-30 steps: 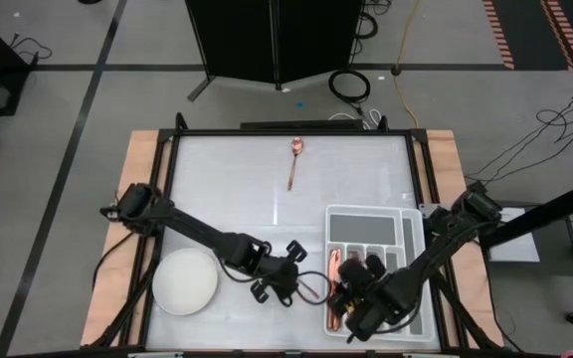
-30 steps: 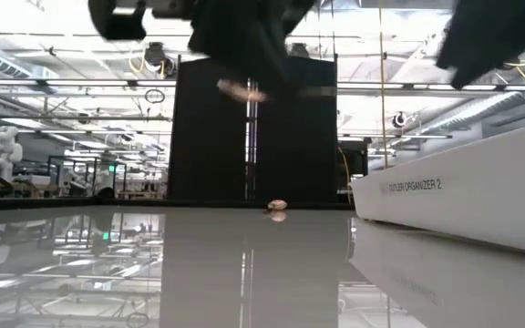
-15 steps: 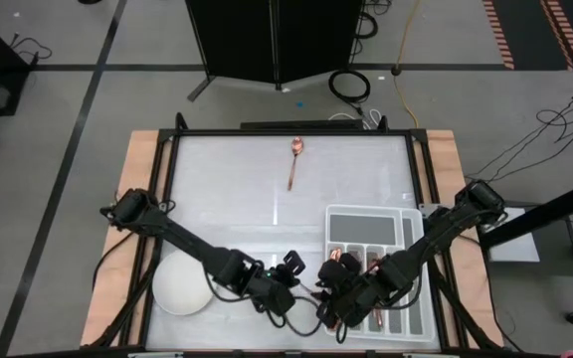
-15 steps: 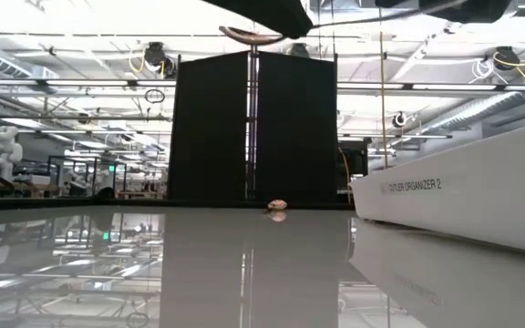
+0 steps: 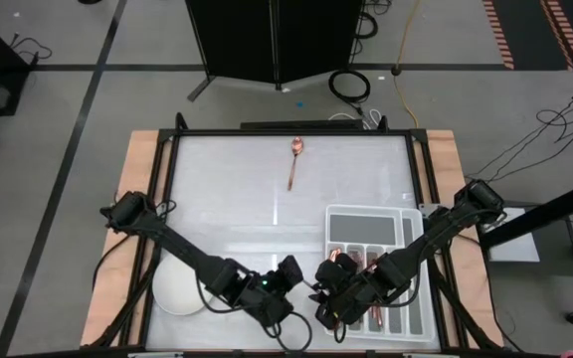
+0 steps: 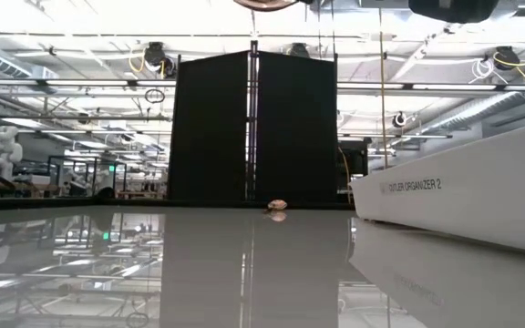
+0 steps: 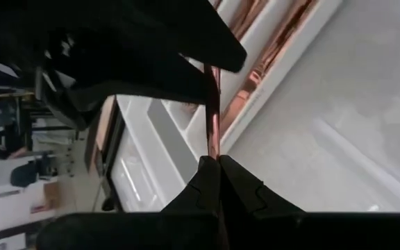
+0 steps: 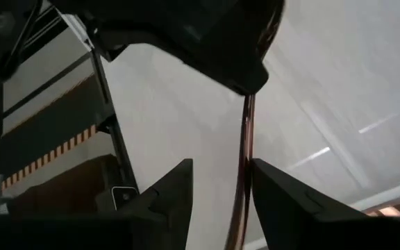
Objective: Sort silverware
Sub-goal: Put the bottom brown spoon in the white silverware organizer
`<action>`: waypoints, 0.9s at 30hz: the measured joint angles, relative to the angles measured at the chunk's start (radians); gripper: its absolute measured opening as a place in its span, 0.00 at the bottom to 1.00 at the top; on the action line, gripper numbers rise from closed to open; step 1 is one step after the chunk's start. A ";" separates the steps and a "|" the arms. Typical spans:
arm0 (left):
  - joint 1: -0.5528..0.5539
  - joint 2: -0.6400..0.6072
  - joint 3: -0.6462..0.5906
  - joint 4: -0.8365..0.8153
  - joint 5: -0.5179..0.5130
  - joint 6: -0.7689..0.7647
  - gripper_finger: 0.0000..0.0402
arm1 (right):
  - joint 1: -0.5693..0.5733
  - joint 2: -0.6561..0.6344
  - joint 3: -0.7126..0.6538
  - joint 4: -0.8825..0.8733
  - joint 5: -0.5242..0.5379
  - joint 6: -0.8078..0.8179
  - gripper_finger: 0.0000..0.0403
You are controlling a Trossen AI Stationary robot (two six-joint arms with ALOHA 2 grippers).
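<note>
A slim copper piece of silverware (image 7: 212, 118), seen edge-on, spans between my two grippers above the table's near edge, just left of the grey divided tray (image 5: 376, 214). My left gripper (image 5: 291, 281) (image 7: 217, 161) is shut on it. My right gripper (image 5: 324, 294) (image 8: 221, 173) is open, a finger on either side of the same piece (image 8: 245, 153); whether they touch it I cannot tell. Copper pieces (image 5: 371, 261) (image 7: 269, 62) lie in the tray's compartments. One copper spoon (image 5: 295, 159) (image 6: 278, 208) lies flat near the far edge. My left gripper pinches one end of the copper piece (image 7: 214, 154) between its two fingertips. The piece sticks out straight ahead of the fingers, in line with them, toward my right gripper. It is lifted clear of the table.
A white round bowl (image 5: 175, 293) sits near the near left corner, partly under my left arm. The tray's white wall (image 6: 454, 196) stands on the right in the low view. Bare tabletop (image 5: 267, 189) spreads across the middle and far left.
My right gripper has moved off the tray toward the table's left, and my left gripper has risen, so the two now meet. In the low view the copper piece has risen from mid-height to the picture's top.
</note>
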State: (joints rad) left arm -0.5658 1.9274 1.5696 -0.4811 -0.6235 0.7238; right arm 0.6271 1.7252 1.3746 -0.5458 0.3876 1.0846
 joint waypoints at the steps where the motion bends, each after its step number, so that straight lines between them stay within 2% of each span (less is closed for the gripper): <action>1: 0.000 0.000 0.000 0.006 -0.001 0.002 0.00 | 0.000 0.000 0.000 -0.002 0.000 -0.001 0.33; 9: 0.000 0.000 0.000 0.005 -0.012 0.025 0.00 | -0.010 0.000 0.000 -0.007 0.007 -0.010 0.30; 11: 0.001 0.000 0.000 0.004 -0.012 0.025 0.00 | -0.015 0.000 0.000 -0.011 0.007 -0.021 0.25; 15: 0.001 0.000 0.000 0.004 -0.012 0.025 0.00 | -0.025 0.000 0.000 -0.014 0.008 -0.036 0.05; 18: 0.006 0.000 0.000 0.001 -0.013 0.025 0.01 | -0.030 0.000 0.000 -0.020 0.010 -0.047 0.02; 23: 0.009 0.000 0.000 -0.024 -0.034 0.027 0.12 | -0.033 0.001 0.000 -0.049 0.034 -0.039 0.01; 27: 0.008 0.000 0.000 -0.011 -0.165 -0.081 0.26 | -0.030 0.001 0.000 -0.135 0.098 0.055 0.00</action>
State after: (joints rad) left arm -0.5575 1.9270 1.5696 -0.4922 -0.7885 0.6426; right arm 0.5970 1.7260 1.3746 -0.6811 0.4855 1.1398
